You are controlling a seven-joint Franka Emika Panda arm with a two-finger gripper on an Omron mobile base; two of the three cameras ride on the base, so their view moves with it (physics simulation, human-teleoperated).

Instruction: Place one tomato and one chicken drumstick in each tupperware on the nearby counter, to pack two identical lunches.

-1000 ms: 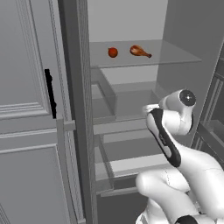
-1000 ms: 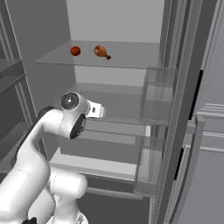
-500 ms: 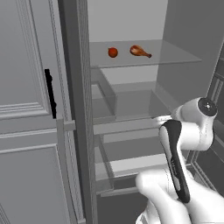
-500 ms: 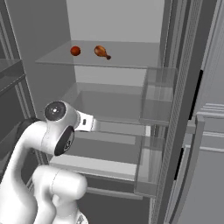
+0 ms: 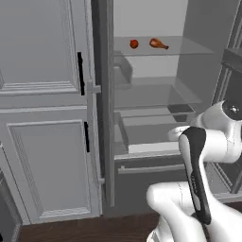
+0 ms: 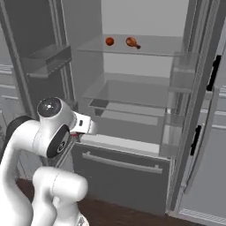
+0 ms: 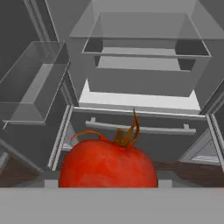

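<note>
Evidently the gripper [image 7: 109, 186] is clamped on a tomato [image 7: 108, 164], which looms large and low in the hand view, presumably carried toward a tupperware. Upper centre in the left base view, a second tomato [image 5: 134, 44] and a chicken drumstick [image 5: 158, 44] wait on a glass shelf [image 5: 189, 46] of the open fridge [image 6: 145, 17]. Only the right base view reveals a sliver of the carried tomato.
</note>
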